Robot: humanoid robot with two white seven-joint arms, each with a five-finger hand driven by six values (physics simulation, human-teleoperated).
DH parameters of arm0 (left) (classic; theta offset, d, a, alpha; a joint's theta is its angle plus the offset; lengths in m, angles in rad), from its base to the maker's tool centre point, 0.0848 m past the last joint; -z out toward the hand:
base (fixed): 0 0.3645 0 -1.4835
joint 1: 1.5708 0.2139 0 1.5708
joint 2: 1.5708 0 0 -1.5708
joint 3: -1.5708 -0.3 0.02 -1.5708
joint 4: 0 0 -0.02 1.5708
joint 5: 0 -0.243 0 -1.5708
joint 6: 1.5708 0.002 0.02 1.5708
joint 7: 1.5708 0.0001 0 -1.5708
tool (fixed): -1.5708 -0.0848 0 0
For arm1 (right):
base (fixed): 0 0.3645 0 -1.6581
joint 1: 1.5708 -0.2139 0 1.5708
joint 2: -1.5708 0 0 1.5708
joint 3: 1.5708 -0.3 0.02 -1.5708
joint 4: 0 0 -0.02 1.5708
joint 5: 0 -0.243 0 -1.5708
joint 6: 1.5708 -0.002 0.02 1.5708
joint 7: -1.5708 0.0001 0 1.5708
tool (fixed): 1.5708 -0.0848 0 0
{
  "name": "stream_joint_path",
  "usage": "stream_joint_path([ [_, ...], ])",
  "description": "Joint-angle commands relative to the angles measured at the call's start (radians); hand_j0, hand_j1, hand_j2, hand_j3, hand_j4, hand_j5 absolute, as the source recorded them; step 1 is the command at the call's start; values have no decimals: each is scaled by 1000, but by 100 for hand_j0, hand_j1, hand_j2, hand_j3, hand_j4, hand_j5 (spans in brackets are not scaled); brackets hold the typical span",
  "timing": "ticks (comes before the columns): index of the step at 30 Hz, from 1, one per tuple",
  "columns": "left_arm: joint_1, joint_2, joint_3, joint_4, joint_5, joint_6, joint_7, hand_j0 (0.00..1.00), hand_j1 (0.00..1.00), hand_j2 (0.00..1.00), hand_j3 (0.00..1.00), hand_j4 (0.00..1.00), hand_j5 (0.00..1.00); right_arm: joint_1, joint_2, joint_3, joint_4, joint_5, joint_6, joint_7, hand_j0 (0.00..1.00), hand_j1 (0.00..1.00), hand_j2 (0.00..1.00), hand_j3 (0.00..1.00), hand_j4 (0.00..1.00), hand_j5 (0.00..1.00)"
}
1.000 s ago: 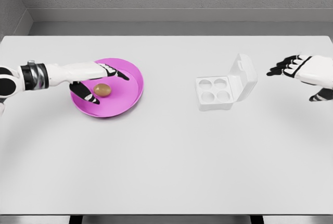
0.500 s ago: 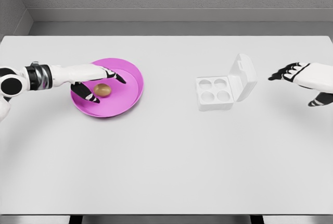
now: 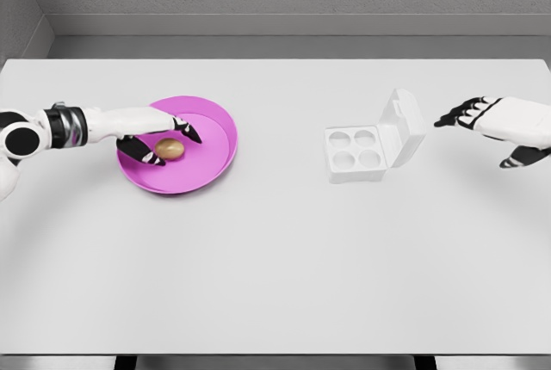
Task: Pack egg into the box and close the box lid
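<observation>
The egg [image 3: 169, 149] lies on its side in the pink plate [image 3: 215, 159], a little toward the plate's left half, and the left hand [image 3: 155, 135] is cupped over it: the fingers [image 3: 187, 129] arch over the far side of the egg and the thumb [image 3: 148, 156] reaches along its near side, so the egg sits between them. Whether the digits already press on the shell cannot be told from this view; they look drawn in close around it but not clearly clamped, and the egg appears to rest on the plate. The step in hand, then, is judged to be the grasp of the egg, the very first part of the packing. Well off to the right of that hand stands the white box [image 3: 355, 154], its four round cups bare and its lid [image 3: 402, 126] tilted up and back on the far right side. Beyond the lid, the right hand [image 3: 489, 122] hovers above the tabletop [image 3: 275, 267] with fingers spread and holding nothing, seemingly waiting to deal with the lid. The next move likely calls for a gentle, even closing of thumb and fingers on the egg, a straight lift clear of the plate's rim, and a carry rightward to one cup, keeping the smooth, rounded shell from slipping.
</observation>
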Motion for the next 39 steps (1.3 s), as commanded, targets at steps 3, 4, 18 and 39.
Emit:
stream_joint_path([
  [3,0,-3,1,9,1,2,0,75,75,75,75,75,75,-9,8,17,4,-2,3,0,100,100,100,100,100,100],
  [4,0,-3,1,9,1,2,0,75,75,75,75,75,75,-14,9,19,6,-2,3,0,100,100,100,100,100,100],
  [18,3,0,1,6,3,2,0,44,44,44,44,44,44,-29,20,54,19,46,3,0,100,100,100,100,100,100],
  [39,-38,-92,-2,-95,17,2,0,28,28,28,28,28,28,-38,20,54,19,47,3,0,100,100,100,100,100,100],
])
